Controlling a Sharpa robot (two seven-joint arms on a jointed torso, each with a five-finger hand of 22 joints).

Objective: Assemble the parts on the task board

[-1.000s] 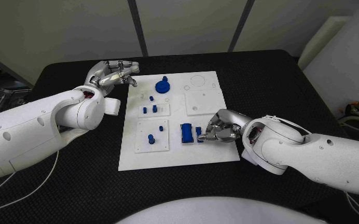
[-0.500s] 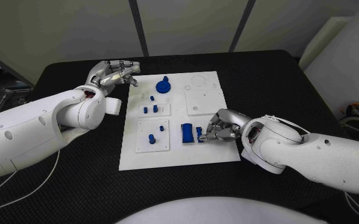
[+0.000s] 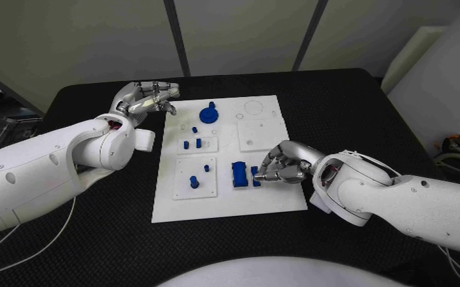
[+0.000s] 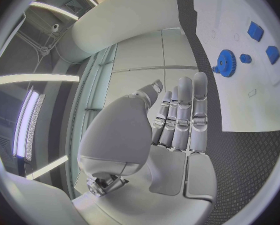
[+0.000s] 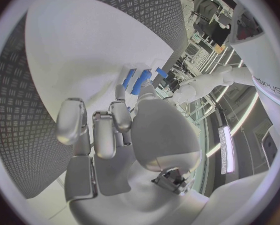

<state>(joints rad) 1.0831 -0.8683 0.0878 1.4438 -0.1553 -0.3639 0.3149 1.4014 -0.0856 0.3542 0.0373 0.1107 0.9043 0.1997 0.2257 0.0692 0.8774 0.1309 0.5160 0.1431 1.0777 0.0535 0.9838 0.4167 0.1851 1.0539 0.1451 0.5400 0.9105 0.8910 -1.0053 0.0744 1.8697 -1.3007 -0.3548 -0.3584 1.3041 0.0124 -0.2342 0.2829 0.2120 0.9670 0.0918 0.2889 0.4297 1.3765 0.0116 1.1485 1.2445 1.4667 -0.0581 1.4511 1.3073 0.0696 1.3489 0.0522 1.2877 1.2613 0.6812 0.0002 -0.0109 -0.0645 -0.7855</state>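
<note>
Black table (image 3: 355, 107): right hand (image 3: 280, 163) beside blue block (image 3: 238, 173); no legible writing there.

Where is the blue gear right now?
In the head view the gear stands at the far end of the board, left of its middle, just right of the left hand and beyond the small blue pegs.

1. The surface (image 3: 355, 101) is showing a black, matt, finely ribbed texture.
2. The task board (image 3: 278, 197) is looking like smooth, matt white plastic.
3. The parts (image 3: 238, 173) are appearing as plain blue plastic, possibly matt.
4. The right hand (image 3: 278, 162) is gleaming like polished silver metal.
</note>
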